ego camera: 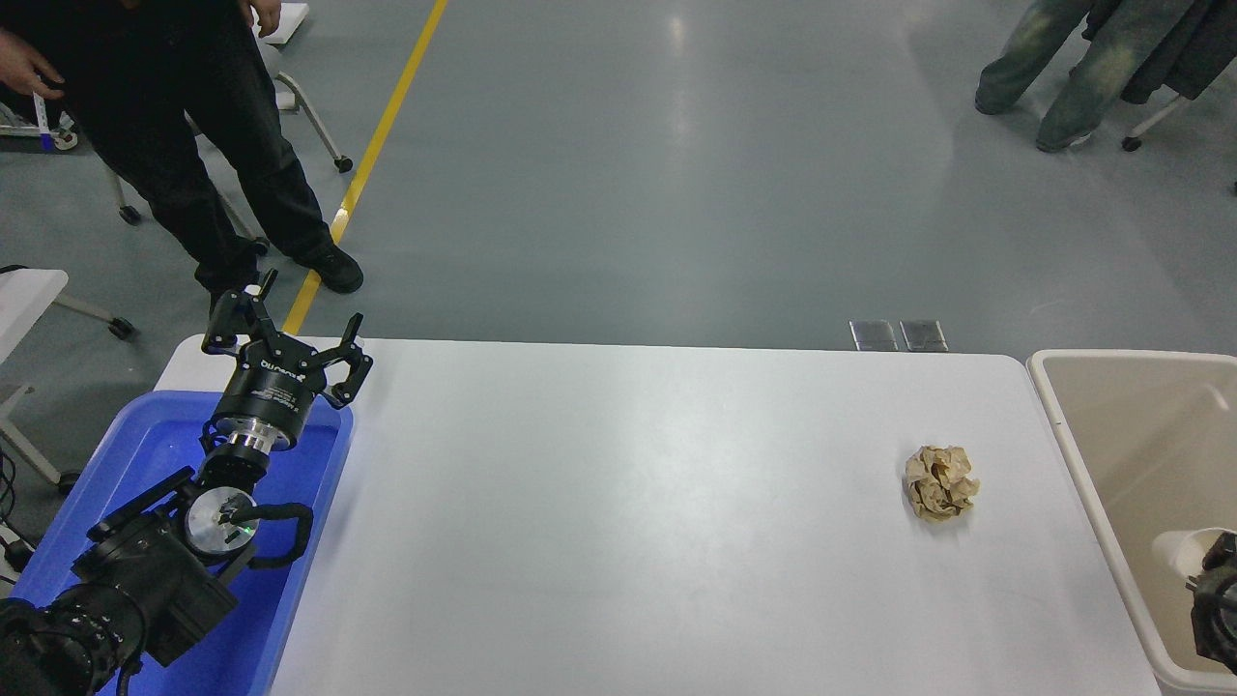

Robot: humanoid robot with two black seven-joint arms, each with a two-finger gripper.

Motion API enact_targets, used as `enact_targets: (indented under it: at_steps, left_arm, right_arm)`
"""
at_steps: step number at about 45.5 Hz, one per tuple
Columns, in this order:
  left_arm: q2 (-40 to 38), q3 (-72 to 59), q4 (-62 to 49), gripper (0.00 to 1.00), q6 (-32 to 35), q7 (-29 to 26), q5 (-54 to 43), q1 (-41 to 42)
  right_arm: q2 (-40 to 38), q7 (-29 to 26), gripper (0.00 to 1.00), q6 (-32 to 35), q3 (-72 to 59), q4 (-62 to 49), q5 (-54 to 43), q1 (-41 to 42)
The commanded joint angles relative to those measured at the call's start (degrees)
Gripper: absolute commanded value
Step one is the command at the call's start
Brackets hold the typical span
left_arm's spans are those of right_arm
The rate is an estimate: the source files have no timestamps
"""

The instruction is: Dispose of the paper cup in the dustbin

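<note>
The white paper cup point(1177, 551) shows at the right edge, over the inside of the beige dustbin point(1073, 425). My right gripper point(1201, 570) comes in from the lower right edge and is shut on the cup, holding it above the bin's floor. Only part of this gripper shows. My left gripper point(290, 324) is open and empty, parked at the lower left above the blue tray.
A crumpled brown paper ball point(939, 482) lies on the white table point(628, 503) near the bin. A blue plastic tray point(145, 445) sits at the table's left end. A person in black point(184, 126) stands at the far left; another person's legs point(1063, 68) show far right.
</note>
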Motion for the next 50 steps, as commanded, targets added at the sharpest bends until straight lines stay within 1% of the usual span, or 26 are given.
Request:
enact_targets:
  at_steps: [1, 2, 3, 6, 7, 9, 19, 23, 29, 37, 42, 47, 50]
  left_arm:
    - [0.0, -0.02, 0.0, 1.0, 0.0, 0.0, 0.0, 0.0]
    - [0.0, -0.02, 0.0, 1.0, 0.0, 0.0, 0.0, 0.0]
    - [0.0, -0.02, 0.0, 1.0, 0.0, 0.0, 0.0, 0.0]
    - [0.0, -0.02, 0.0, 1.0, 0.0, 0.0, 0.0, 0.0]
    - [0.0, -0.02, 0.0, 1.0, 0.0, 0.0, 0.0, 0.08]
    - [0.0, -0.02, 0.0, 1.0, 0.0, 0.0, 0.0, 0.0]
    - [0.0, -0.02, 0.0, 1.0, 0.0, 0.0, 0.0, 0.0]
    - [0.0, -0.02, 0.0, 1.0, 0.0, 0.0, 0.0, 0.0]
    - [0.0, -0.02, 0.0, 1.0, 0.0, 0.0, 0.0, 0.0]
    - [0.0, -0.02, 0.0, 1.0, 0.0, 0.0, 0.0, 0.0]
    - [0.0, -0.02, 0.0, 1.0, 0.0, 0.0, 0.0, 0.0]
    - [0.0, -0.02, 0.0, 1.0, 0.0, 0.0, 0.0, 0.0]
    - [0.0, -0.02, 0.0, 1.0, 0.0, 0.0, 0.0, 0.0]
  right_arm:
    - [0.16, 0.02, 0.83, -0.01, 1.85, -0.02, 0.01, -0.35]
    - [0.16, 0.02, 0.88, -0.01, 2.12, -0.02, 0.01, -0.35]
    - [0.16, 0.02, 0.91, -0.01, 2.38, -0.02, 0.01, -0.43]
    - [0.16, 0.02, 0.94, -0.01, 2.73, -0.02, 0.01, -0.43]
    - [0.07, 0.02, 0.97, 0.07, 2.73, -0.02, 0.01, -0.43]
    - [0.07, 0.02, 0.99, 0.07, 2.82, -0.02, 0.01, -0.43]
    - [-0.54, 0.02, 1.0, 0.16, 2.91, -0.02, 0.01, 0.09]
    - [-1.86, -0.07, 1.0, 1.74, 2.91, -0.02, 0.01, 0.62]
    - [-5.46, -0.33, 1.0, 5.34, 3.0, 0.07, 0.01, 3.08]
    - [-11.26, -0.51, 0.99, 14.13, 4.05, 0.42, 0.01, 7.12]
    - [-14.6, -0.6, 0.99, 18.0, 4.14, 1.3, 0.01, 10.63]
    - [-16.19, -0.6, 0.99, 21.51, 4.23, 1.65, 0.01, 14.85]
    - [-16.19, -0.68, 0.99, 22.13, 4.32, 2.52, 0.01, 17.4]
